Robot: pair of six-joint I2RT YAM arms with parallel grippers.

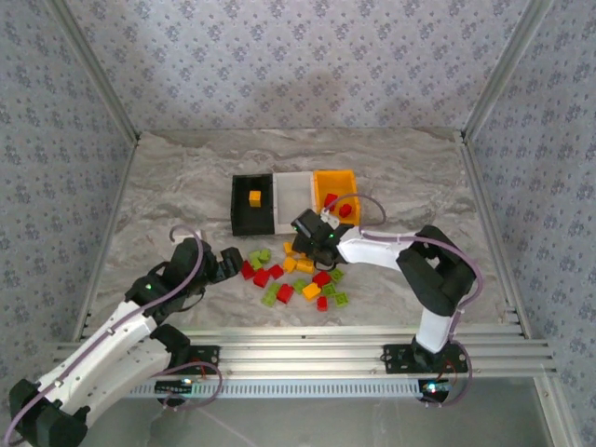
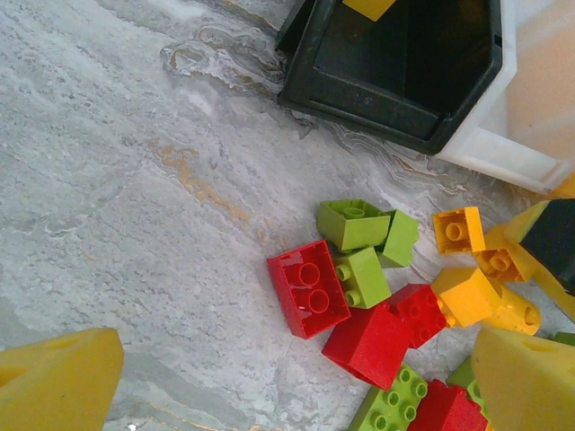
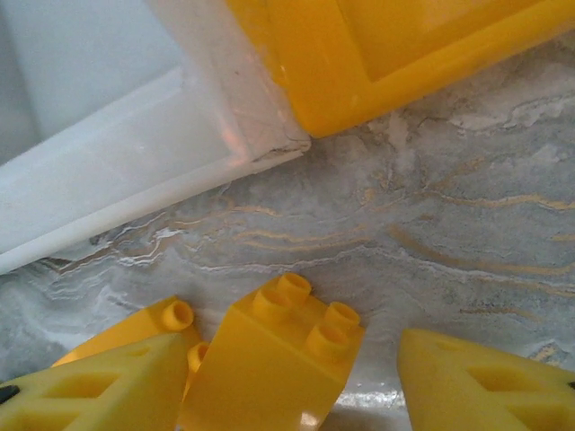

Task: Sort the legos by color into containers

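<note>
1. The right tool (image 3: pixel 292 350) stands partly open astride an orange-yellow brick (image 3: pixel 269 359) lying on the counter (image 3: pixel 467 224). A gap shows at its right finger, so nothing is gripped.
2. Just beyond that brick sit the corners of the white bin (image 3: pixel 135 135) and the orange bin (image 3: pixel 377 63).
3. The left tool (image 2: pixel 295 355) gapes wide and empty above a red brick (image 2: pixel 307 289) at the pile's left edge, near the black bin (image 2: pixel 395 81).
4. From above, the loose legos (image 1: pixel 293 279) lie on the counter in front of the three bins, between both tools.
</note>
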